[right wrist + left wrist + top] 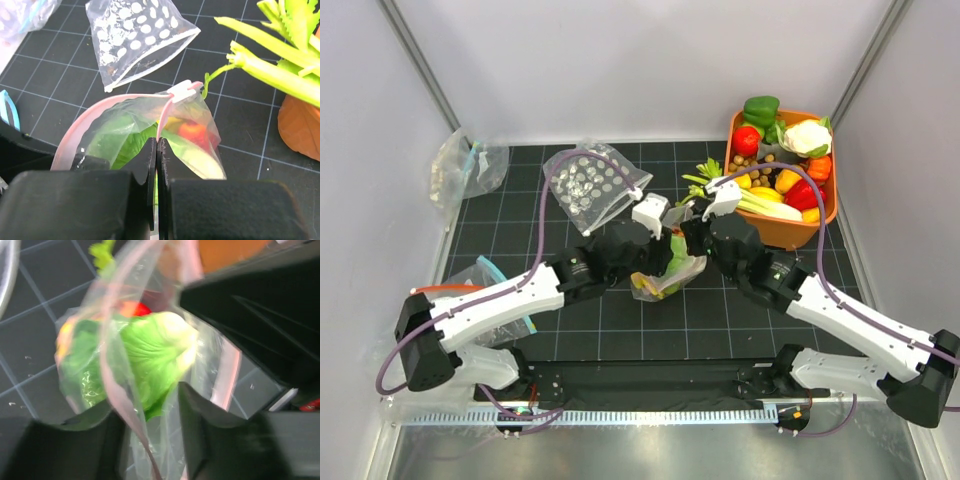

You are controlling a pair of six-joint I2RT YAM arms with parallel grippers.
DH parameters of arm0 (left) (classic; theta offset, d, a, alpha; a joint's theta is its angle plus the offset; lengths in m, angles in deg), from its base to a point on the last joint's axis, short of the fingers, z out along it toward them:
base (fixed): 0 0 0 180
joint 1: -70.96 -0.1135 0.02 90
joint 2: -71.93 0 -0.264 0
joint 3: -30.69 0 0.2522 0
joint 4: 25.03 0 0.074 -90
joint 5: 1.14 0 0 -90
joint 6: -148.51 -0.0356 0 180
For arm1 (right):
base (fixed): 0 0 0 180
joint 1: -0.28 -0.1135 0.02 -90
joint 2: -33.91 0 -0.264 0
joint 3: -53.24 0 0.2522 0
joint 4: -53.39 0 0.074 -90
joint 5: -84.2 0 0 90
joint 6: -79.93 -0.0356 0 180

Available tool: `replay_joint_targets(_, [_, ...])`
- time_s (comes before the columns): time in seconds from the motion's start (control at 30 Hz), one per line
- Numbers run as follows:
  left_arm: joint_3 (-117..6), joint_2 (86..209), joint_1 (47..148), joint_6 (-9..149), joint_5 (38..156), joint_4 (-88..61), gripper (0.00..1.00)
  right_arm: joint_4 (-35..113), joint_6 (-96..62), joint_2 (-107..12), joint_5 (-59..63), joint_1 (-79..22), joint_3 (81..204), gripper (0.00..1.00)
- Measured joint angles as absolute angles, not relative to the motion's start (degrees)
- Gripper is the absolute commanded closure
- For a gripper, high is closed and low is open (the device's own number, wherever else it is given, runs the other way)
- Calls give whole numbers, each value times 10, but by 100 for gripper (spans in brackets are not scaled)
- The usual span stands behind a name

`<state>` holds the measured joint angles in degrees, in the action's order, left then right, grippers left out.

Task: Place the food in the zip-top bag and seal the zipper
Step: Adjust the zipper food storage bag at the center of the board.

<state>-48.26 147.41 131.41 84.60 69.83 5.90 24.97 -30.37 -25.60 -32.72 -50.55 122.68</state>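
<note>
With the food (150, 350) inside the zip-top bag (665, 275) mid-bench, the right gripper (157, 150) is clenching the zipper (70, 134) while the left gripper (145, 425), seemingly released, is straddling it, sealing next requiring a pinch along it.

The left arm (500, 300) and right arm (850, 315) are angled inward, wrists nearly meeting. The left gripper (145, 400) is held parted. The right gripper (157, 142) is clamped on the zipper (100, 107).
</note>
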Motion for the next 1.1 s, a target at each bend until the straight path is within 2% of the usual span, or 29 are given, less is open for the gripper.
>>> replay_joint_targets(0.13, [-481, 1475, 1316, 832, 736, 52, 6, 257, -306, -255, -326, -504, 1217, 99])
replay_joint_targets(0.23, [-461, 1435, 1316, 828, 739, 34, 0, 268, -304, -249, -327, -503, 1210, 99])
replay_joint_targets(0.47, [-421, 1288, 1300, 819, 675, 13, 2, 280, -278, -225, -324, -502, 1194, 99])
replay_joint_targets(0.6, [-420, 1278, 1251, 831, 645, 10, 20, 288, -261, -221, -301, -502, 1190, 99])
replay_joint_targets(0.63, [-421, 1286, 1233, 838, 643, 10, 31, 293, -256, -220, -295, -502, 1187, 99])
replay_joint_targets(0.67, [-421, 1298, 1217, 845, 644, 10, 36, 296, -253, -219, -287, -502, 1185, 99])
replay_joint_targets(0.7, [-421, 1313, 1202, 852, 645, 10, 55, 300, -250, -218, -281, -502, 1183, 99])
replay_joint_targets(0.83, [-421, 1381, 1186, 870, 704, 13, 88, 314, -242, -220, -263, -502, 1181, 99])
replay_joint_targets(0.9, [-420, 1404, 1192, 880, 747, 12, 95, 323, -240, -228, -256, -502, 1182, 99])
replay_joint_targets(1.1, [-421, 1425, 1258, 884, 753, -6, 99, 357, -239, -274, -212, -500, 1184, 99])
